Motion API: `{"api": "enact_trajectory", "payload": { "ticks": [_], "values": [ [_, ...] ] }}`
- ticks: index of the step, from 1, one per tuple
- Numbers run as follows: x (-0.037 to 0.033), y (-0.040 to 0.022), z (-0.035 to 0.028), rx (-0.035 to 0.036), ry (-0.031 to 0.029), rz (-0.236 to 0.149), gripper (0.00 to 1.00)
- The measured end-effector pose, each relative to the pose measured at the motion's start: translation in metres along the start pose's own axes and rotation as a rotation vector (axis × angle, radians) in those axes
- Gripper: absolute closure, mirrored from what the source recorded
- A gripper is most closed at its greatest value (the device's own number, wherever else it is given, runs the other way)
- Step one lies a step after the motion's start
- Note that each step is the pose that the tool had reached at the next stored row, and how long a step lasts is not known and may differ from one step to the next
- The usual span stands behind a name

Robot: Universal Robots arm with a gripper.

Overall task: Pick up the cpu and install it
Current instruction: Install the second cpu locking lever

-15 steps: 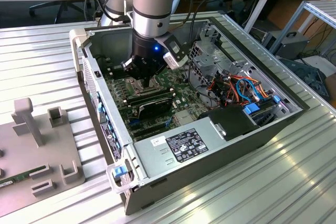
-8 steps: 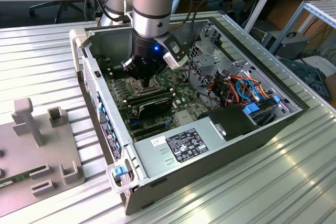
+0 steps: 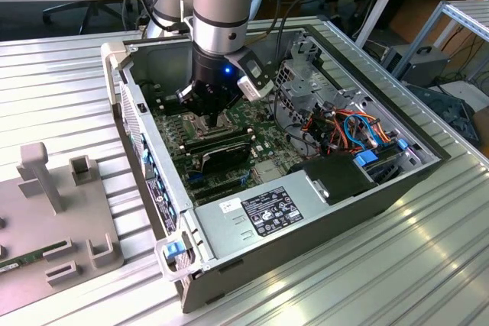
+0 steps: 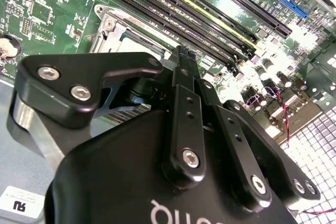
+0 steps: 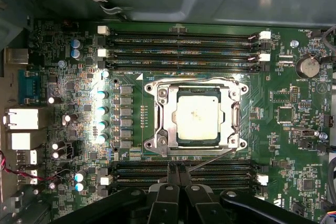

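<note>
Inside the open computer case (image 3: pixel 229 257), lying on its side so the green board (image 5: pixel 68 77) faces up, the arm's claw (image 5: pixel 177 167) hangs clenched and empty just above the socket frame (image 5: pixel 197 116), where the cpu (image 5: pixel 198 115) already sits.

hand (image 4: pixel 181 56) above motherboard (image 4: pixel 47 14) (fingertips together)

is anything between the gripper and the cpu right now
Nothing visible. In the first wrist view the cpu lies uncovered in the socket frame, and the gripper sits just beside the frame with only bare motherboard between.
</note>
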State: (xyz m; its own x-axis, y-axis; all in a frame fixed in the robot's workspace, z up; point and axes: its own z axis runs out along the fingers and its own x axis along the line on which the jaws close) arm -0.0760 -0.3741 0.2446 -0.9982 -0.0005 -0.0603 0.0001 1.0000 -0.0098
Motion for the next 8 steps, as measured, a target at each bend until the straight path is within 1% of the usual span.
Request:
{"api": "enact_trajectory", "payload": {
  "ticks": [8],
  "values": [
    [0.0001, 0.0000, 0.0000, -0.0001, 0.0000, 0.000, 0.89]
  ]
}}
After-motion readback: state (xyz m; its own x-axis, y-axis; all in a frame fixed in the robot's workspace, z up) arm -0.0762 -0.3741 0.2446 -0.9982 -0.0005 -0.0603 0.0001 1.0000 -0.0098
